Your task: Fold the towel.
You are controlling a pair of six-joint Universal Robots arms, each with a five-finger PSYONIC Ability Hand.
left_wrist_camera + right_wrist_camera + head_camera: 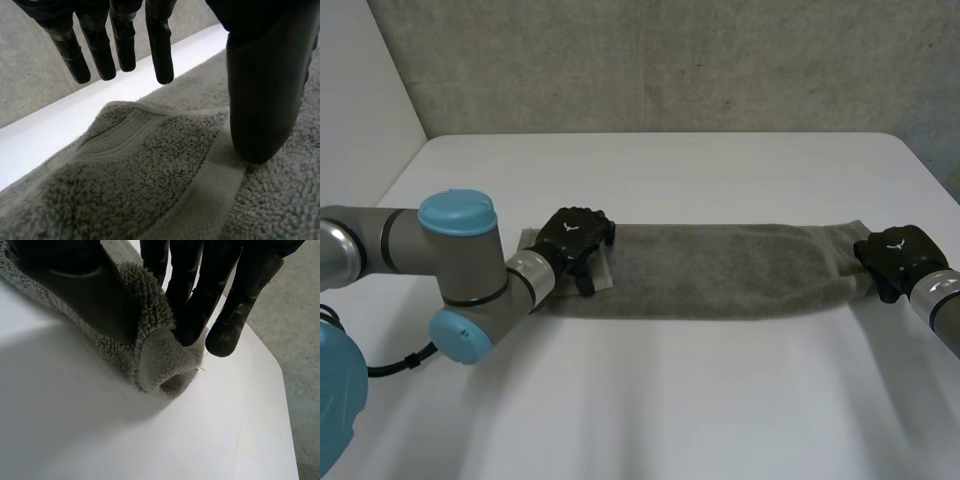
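Note:
A grey towel lies as a long, narrow strip across the middle of the white table. My left hand rests on the strip's left end. In the left wrist view its fingers hang straight above the towel while the thumb presses down on the pile, so this hand is open. My right hand is at the strip's right end. There the thumb and fingers pinch the rolled towel edge, lifted slightly off the table.
A grey wall stands behind the table's far edge. The table's right corner lies close behind my right hand. Bare white tabletop stretches in front of the towel and behind it.

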